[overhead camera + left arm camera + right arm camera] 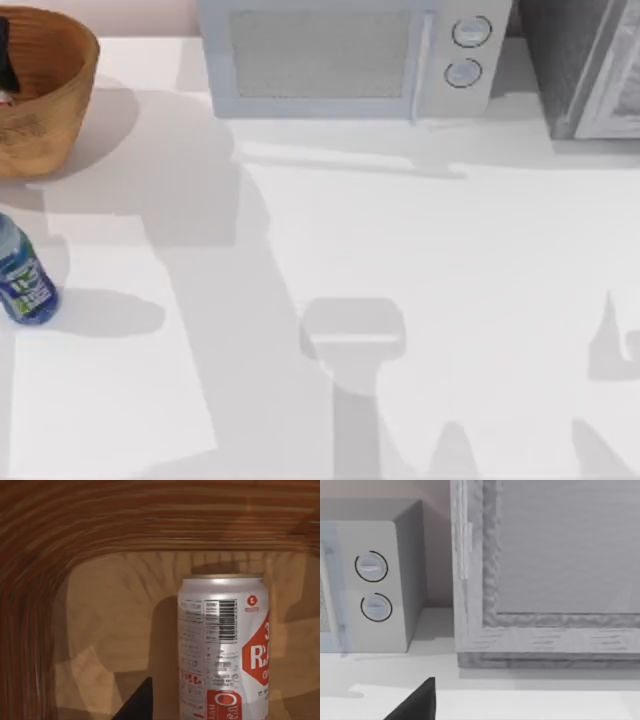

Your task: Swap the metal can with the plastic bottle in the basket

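The left gripper (137, 705) is down inside the basket (60, 110) at the far left, right beside the upright can (222, 645), can't tell its opening, bottle (22, 275) waiting outside.

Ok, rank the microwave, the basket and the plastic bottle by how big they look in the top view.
Largest to smallest, as they look in the top view:
1. Microwave, widest of the three.
2. Basket, though the picture's edge cuts part of it off, so its full width is unsure.
3. Plastic bottle, clearly smallest, also partly cut off.
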{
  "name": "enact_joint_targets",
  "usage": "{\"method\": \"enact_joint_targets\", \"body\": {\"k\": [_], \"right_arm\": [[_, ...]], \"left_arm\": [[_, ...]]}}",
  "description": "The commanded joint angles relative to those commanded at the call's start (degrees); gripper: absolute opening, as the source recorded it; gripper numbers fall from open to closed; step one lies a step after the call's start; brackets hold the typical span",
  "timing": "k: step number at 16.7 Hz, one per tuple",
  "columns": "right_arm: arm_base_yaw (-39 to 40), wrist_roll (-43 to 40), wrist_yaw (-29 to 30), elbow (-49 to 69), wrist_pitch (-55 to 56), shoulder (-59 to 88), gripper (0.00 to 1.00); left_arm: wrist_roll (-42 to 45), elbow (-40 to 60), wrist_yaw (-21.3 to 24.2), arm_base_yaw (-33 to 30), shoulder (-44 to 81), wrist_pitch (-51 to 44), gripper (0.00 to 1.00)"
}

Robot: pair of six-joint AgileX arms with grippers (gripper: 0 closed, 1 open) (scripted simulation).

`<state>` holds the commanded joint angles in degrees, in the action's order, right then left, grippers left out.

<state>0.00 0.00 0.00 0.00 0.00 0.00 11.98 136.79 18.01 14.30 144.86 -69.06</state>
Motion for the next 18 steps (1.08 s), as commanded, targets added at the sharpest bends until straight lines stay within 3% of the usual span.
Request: {"method": "enact_joint_targets", "body": {"k": [7, 18], "right_arm": [[0.0, 0.0, 0.0, 0.0, 0.0, 0.0, 1.0], [0.0, 0.0, 0.0, 0.0, 0.0, 0.0, 1.0]], "left_arm": [[-0.3, 0.2, 0.0, -0.6, -0.2, 0.3, 1.0], [-2.0, -4.0, -0.4, -2.0, 4.6, 9.2, 1.0]]}}
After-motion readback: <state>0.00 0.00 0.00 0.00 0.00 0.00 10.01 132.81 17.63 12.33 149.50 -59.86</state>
